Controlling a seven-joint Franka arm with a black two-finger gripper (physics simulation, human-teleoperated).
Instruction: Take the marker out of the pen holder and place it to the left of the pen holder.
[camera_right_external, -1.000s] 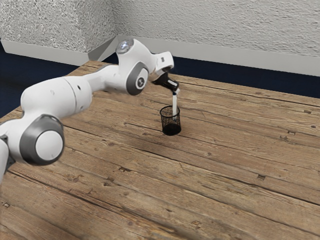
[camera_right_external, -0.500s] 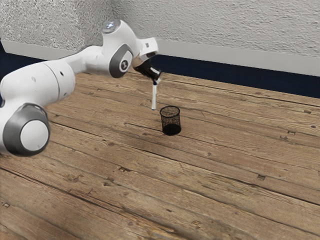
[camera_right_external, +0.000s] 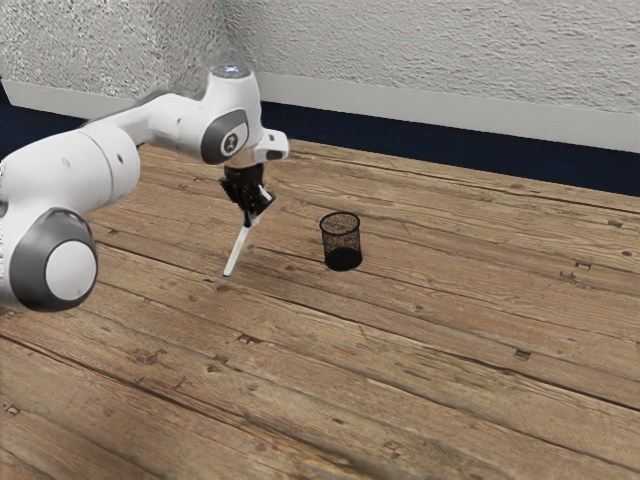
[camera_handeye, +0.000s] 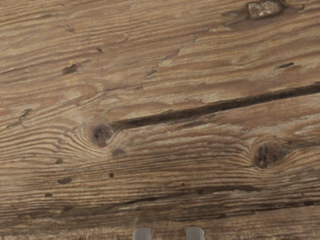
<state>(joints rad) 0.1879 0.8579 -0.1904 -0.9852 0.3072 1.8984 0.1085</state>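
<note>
My gripper (camera_right_external: 250, 217), in the exterior view, is shut on the upper end of the white marker (camera_right_external: 237, 252). The marker slants down from it, its lower tip toward the exterior view's left; whether that tip touches the wood I cannot tell. The black mesh pen holder (camera_right_external: 342, 243) stands upright to the exterior view's right of the marker, apart from it. In the wrist view, the two grey fingertips of my gripper (camera_handeye: 168, 234) peek in at the lower edge, a small gap between them.
The wooden table (camera_right_external: 400, 340) spreads around the pen holder and toward the exterior view's front, with wood grain and knots in the wrist view. A pale wall (camera_right_external: 430, 60) rises behind the table.
The marker came up out of the pen holder and moved with my gripper toward the exterior view's left, then lower. My hand has turned, and the marker now slants. The holder has stayed put.
</note>
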